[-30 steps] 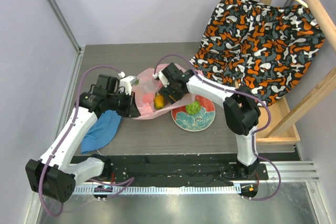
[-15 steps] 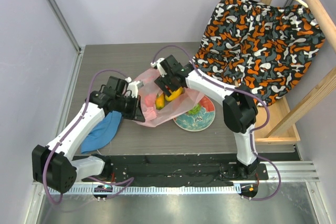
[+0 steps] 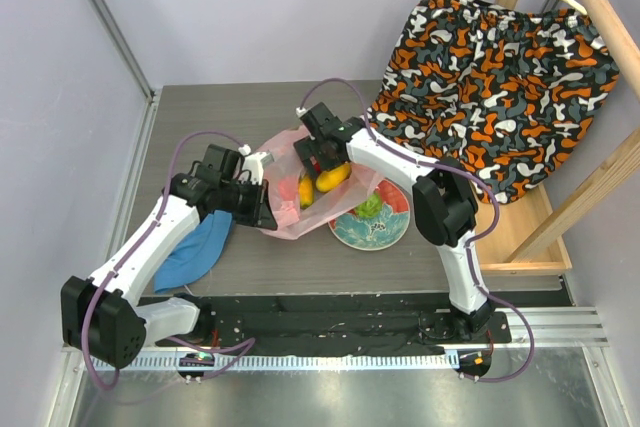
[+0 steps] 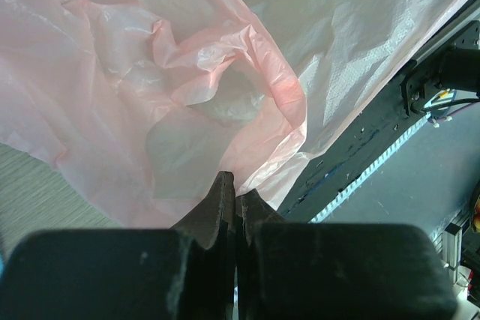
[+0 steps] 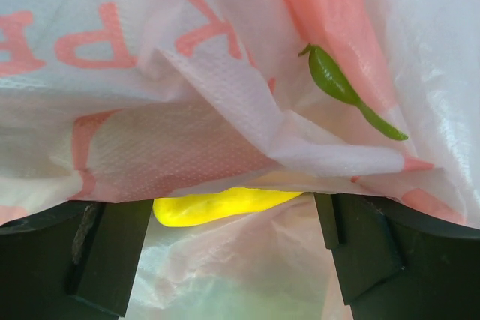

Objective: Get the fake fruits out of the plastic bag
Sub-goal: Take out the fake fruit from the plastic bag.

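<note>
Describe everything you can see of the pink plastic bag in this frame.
The plastic bag is thin, crinkly, translucent pink film with darker pink lettering and a printed green leaf. It lies crumpled on the table between the blue cloth and the plate, reaching the plate's edge. The left claw is shut on a fold of its edge. The right claw sits at its far side, film draped over its spread fingers. Yellow-orange fruits show inside.

Thin, crinkly, translucent pink film: plastic bag (image 4: 187, 95). Smooth, glossy plastic: yellow piece (image 5: 225, 206), between the matt black fingers (image 5: 112, 260) of the right gripper (image 5: 234, 256).
</note>
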Controlling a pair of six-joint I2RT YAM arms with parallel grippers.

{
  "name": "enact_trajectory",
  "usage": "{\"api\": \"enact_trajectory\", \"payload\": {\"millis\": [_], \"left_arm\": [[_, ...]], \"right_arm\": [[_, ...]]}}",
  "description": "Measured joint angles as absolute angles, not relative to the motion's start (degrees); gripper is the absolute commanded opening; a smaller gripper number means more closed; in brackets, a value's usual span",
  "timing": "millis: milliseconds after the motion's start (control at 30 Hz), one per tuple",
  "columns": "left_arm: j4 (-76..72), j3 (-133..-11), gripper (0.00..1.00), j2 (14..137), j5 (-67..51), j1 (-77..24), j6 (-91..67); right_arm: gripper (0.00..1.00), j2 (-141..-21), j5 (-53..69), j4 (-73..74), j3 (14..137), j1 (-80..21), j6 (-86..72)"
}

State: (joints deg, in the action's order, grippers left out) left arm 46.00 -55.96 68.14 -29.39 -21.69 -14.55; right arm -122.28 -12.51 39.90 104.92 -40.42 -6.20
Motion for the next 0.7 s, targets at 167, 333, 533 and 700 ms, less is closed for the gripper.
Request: {"api": "enact_trajectory", "payload": {"millis": [167, 333, 533, 700], "left_arm": [[45.93, -55.96, 0.00, 68.14, -29.39, -21.69, -14.55], [45.91, -55.96, 0.00, 68.34, -29.39, -21.69, -14.57], [45.89, -55.99, 0.00, 69.76, -29.39, -21.69, -14.55], [45.87, -56.01, 0.00, 69.95, -29.39, -21.69, -14.52]], "right_arm": [[0.92, -122.28, -11.73, 41.52, 102.83, -40.38, -10.13], [0.91, -122.87, -10.46, 43.07, 101.12, -39.86, -13.45], [0.87, -126.91, -10.13, 43.20, 104.33, -38.81, -13.78], [0.52, -129.97, -9.26, 41.63, 105.86, -38.30, -11.25]]}}
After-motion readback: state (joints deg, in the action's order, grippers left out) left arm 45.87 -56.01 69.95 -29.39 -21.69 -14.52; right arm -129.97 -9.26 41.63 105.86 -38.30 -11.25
